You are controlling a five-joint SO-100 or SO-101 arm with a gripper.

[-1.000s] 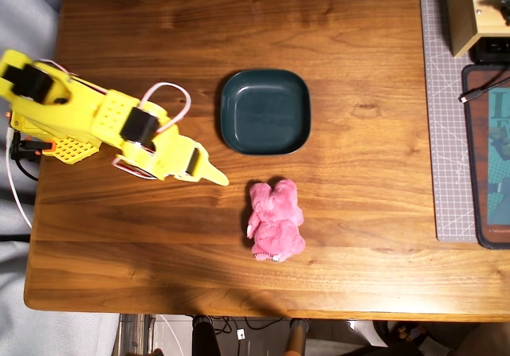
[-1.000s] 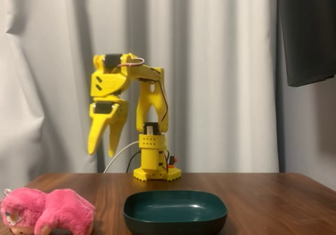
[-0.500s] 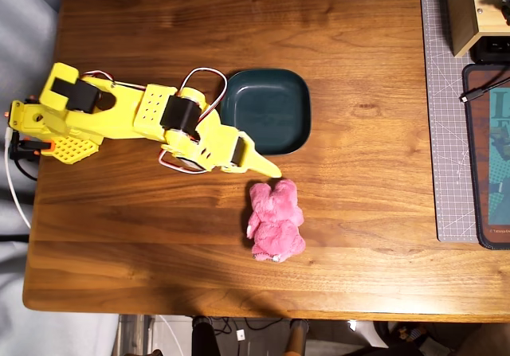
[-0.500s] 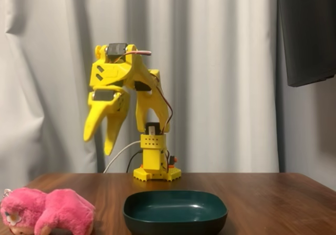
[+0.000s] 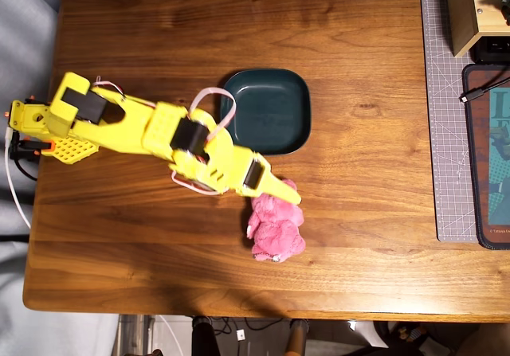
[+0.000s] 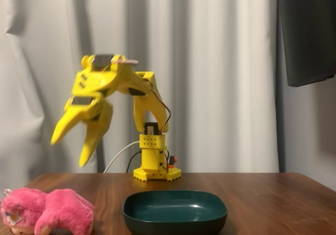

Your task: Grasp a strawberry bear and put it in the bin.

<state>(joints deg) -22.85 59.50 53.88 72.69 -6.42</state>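
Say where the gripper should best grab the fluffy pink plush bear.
Probably across the fluffy pink plush bear's plump midsection, coming down from above. It lies flat and long on the wooden table, and the yellow two-finger gripper hangs open high over it, clear of the dark teal dish.

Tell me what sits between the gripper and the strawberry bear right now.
Nothing: in the fixed view only empty air separates the open gripper from the strawberry bear on the table below. The bin sits off to the right.
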